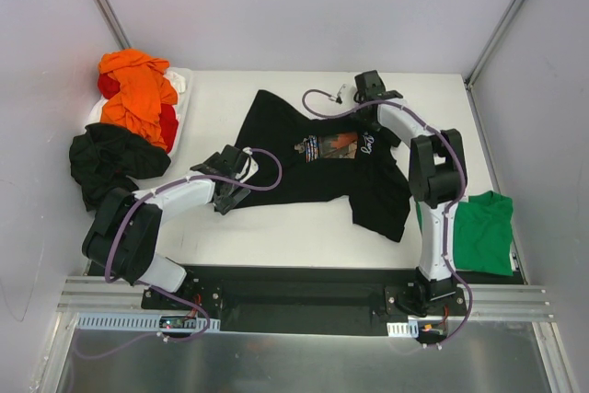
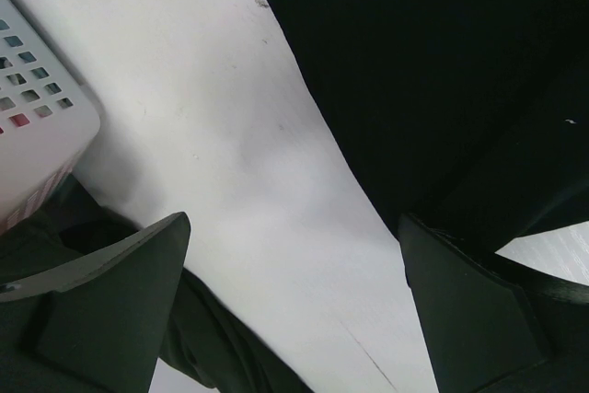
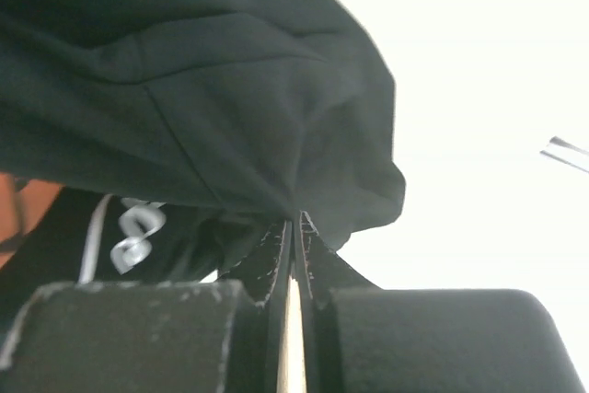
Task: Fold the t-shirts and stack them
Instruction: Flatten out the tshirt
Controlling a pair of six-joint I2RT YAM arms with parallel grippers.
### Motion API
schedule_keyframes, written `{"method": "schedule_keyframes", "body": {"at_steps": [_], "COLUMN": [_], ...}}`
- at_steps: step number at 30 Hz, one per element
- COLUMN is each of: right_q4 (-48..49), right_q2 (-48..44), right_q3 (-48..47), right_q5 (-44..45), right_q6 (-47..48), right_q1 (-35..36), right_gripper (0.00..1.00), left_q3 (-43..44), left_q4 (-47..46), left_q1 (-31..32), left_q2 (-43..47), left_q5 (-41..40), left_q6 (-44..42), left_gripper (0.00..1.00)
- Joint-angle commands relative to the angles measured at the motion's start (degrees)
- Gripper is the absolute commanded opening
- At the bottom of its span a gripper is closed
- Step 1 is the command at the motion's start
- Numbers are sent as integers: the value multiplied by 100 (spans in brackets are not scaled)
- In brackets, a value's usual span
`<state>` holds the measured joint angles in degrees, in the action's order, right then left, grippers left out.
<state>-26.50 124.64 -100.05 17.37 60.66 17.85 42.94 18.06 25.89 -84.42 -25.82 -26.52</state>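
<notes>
Left gripper (image 2: 294, 227) jaws spread wide, fingers (image 2: 110, 310) at btm L & R corners, over white desk (image 2: 184, 89). Black t-shirt (image 2: 442, 62) fills upper R, edge running diag. across desk to R finger. White perforated basket (image 2: 37, 108) at L edge, w/ dark cloth (image 2: 216, 347) below it.

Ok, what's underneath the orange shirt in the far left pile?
Under the orange shirt some red cloth shows, both piled in a white basket. The orange shirt covers most of the basket, so anything else below it can't be seen.
</notes>
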Motion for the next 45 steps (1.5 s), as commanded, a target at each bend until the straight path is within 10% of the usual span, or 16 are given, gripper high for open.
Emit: {"method": "schedule_keyframes", "body": {"at_steps": [1, 33, 36, 40, 45], "right_q4": [136, 3379, 3459, 3634, 3749], "right_q2": [166, 1238, 1361, 1432, 1353], "right_q3": [-637, -1569, -1772, -1781, -1650], "right_q5": [407, 2130, 2192, 2219, 2245], "right_q6": [121, 1835, 2027, 2178, 2222], "right_q1": [-36, -18, 17, 52, 87], "right_gripper": [1, 3, 10, 56, 71], "left_q3": [83, 215, 250, 259, 294], "left_q4": [224, 215, 224, 232, 215], "left_q1": [4, 4, 4, 4, -5], "left_q2": [-171, -408, -426, -435, -443], "left_q5": [104, 157, 157, 148, 130], "left_q6": [59, 156, 156, 147, 130], "left_gripper": [98, 97, 97, 98, 97]}}
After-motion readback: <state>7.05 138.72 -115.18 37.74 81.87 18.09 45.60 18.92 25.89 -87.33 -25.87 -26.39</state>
